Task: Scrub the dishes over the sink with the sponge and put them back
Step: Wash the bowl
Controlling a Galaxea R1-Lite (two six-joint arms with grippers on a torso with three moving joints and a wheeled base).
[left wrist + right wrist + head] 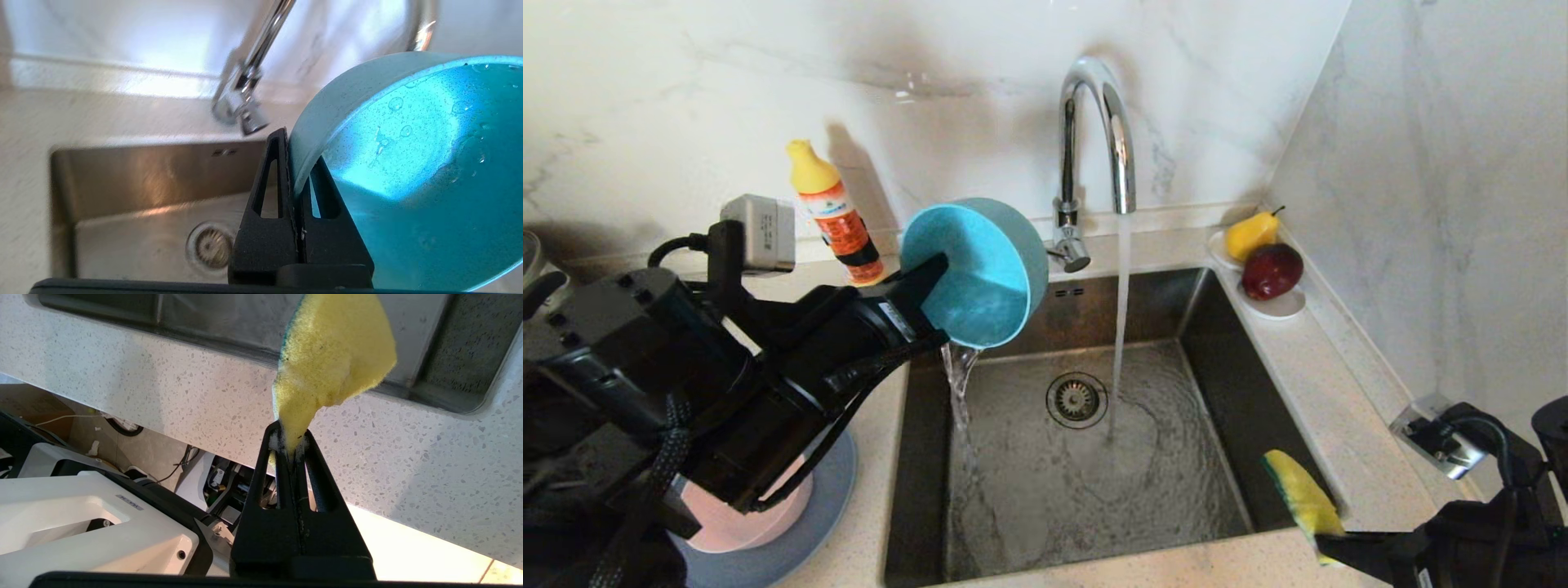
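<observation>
A pale speckled counter (1339, 425) meets white marble walls and holds a square steel sink (1094, 457), with its round drain (1076, 399) near the middle. A curved chrome tap (1094, 139) at the sink's 12 o'clock runs a thin stream of water into the basin. At the sink's 9 o'clock a grey-blue plate (809, 523) lies on the counter with a pink bowl (743, 523) on it, both partly hidden by the left arm. The left gripper (935, 298) is clamped on the rim of a teal bowl (984, 269), tilted on its side over the sink's 10 o'clock corner, water spilling from its lower edge. At 5 o'clock the right gripper (1327, 541) pinches a yellow sponge (1303, 494) with a green side above the sink's front rim. An orange bottle (837, 216) with a yellow cap stands at 11 o'clock. A white dish (1278, 304) at 1 o'clock holds a pear (1252, 234) and an apple (1271, 270).
</observation>
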